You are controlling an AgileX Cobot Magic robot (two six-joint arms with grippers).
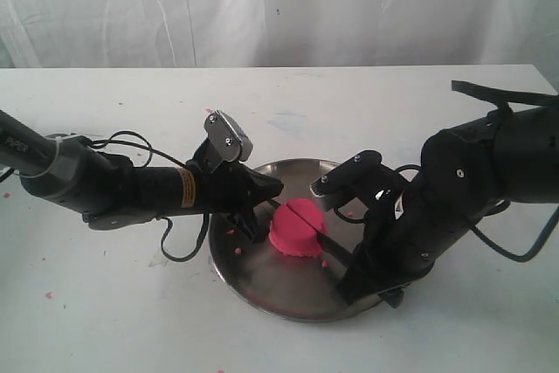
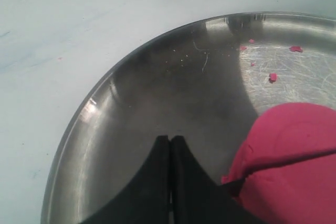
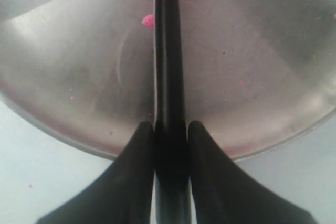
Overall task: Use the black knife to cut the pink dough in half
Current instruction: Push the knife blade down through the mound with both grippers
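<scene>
Pressing the black knife (image 3: 169,66) straight down through the pink dough (image 1: 293,238) looks best, your right jaws gripping it, left jaws pinched shut beside the dough.

exterior looks down across the table (image 1: 113,321); both close wrist views share the plate (image 2: 131,103).

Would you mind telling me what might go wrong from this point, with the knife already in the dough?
1. The black knife, clamped in the right gripper, is sunk in the pink dough; the soft clay may cling to the blade and lift with it.
2. The left gripper is shut beside the dough, not holding it, so the dough may slide on the smooth steel plate.
3. The blade tip points toward the left gripper; pushing further could strike it.
</scene>
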